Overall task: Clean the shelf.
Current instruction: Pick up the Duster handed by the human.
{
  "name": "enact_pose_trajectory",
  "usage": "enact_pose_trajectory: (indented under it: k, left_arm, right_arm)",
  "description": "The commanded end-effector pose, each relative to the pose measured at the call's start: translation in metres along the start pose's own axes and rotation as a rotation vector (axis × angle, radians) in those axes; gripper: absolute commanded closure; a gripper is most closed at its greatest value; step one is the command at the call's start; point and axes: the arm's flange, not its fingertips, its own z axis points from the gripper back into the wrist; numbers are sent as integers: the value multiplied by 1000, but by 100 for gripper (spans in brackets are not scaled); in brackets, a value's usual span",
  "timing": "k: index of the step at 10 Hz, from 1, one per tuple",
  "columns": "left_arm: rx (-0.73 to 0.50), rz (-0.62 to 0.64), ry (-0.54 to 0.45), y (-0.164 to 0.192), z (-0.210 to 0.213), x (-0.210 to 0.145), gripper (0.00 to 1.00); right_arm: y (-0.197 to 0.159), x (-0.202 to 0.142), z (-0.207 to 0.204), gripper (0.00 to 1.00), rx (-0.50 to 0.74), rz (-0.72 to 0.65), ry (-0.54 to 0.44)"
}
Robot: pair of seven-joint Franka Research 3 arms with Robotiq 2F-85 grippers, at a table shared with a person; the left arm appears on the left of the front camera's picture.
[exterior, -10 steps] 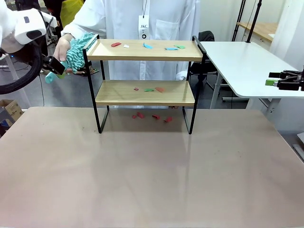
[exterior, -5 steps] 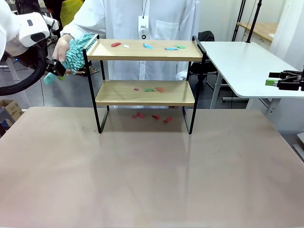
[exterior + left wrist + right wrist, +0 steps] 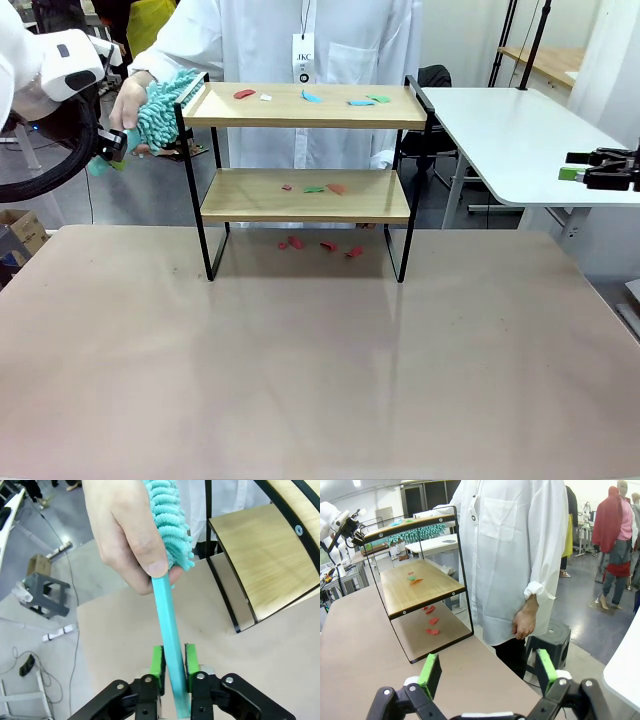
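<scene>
The shelf (image 3: 305,105) stands at the table's far middle, with coloured paper scraps (image 3: 311,97) on its top board, more on its lower board (image 3: 315,188) and some on the table beneath. A person's hand (image 3: 130,100) holds a teal fluffy duster (image 3: 165,105) beside the shelf's left rail. My left gripper (image 3: 108,148) is shut on the duster's teal handle (image 3: 169,630), its green pads (image 3: 157,662) pressed to both sides, while the hand (image 3: 130,535) still grips the handle higher up. My right gripper (image 3: 488,672) hangs open at the far right (image 3: 590,172), with nothing in it.
The person in a white coat (image 3: 300,40) stands right behind the shelf. A second white table (image 3: 510,130) sits at the back right. The brown table (image 3: 320,360) in front of the shelf is bare. Boxes and cables lie on the floor (image 3: 40,580) to the left.
My left gripper has closed on the duster's handle and shifted slightly down. The person's hand still holds the duster. The right arm has not moved.
</scene>
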Motion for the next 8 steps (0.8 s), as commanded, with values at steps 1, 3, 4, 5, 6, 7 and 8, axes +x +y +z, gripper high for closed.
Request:
enact_pose_trajectory:
  k: [1, 3, 4, 5, 6, 7, 8]
  left_arm:
    - [30, 42, -17, -2, 3, 2, 100]
    - [54, 90, -19, 4, 6, 3, 100]
    - [81, 118, -13, 5, 6, 2, 100]
    - [88, 133, -6, 5, 7, 2, 100]
    - [90, 141, -4, 6, 8, 1, 100]
    - [78, 147, -10, 7, 9, 1, 100]
    - [53, 177, -34, 8, 11, 1, 100]
  right_arm:
    - [1, 3, -2, 0, 1, 5, 0]
    - [1, 3, -2, 0, 1, 5, 0]
    - [1, 3, -2, 0, 1, 5, 0]
    - [1, 3, -2, 0, 1, 5, 0]
    - [1, 3, -2, 0, 1, 5, 0]
    - [1, 3, -2, 0, 1, 5, 0]
    - [1, 3, -2, 0, 1, 5, 0]
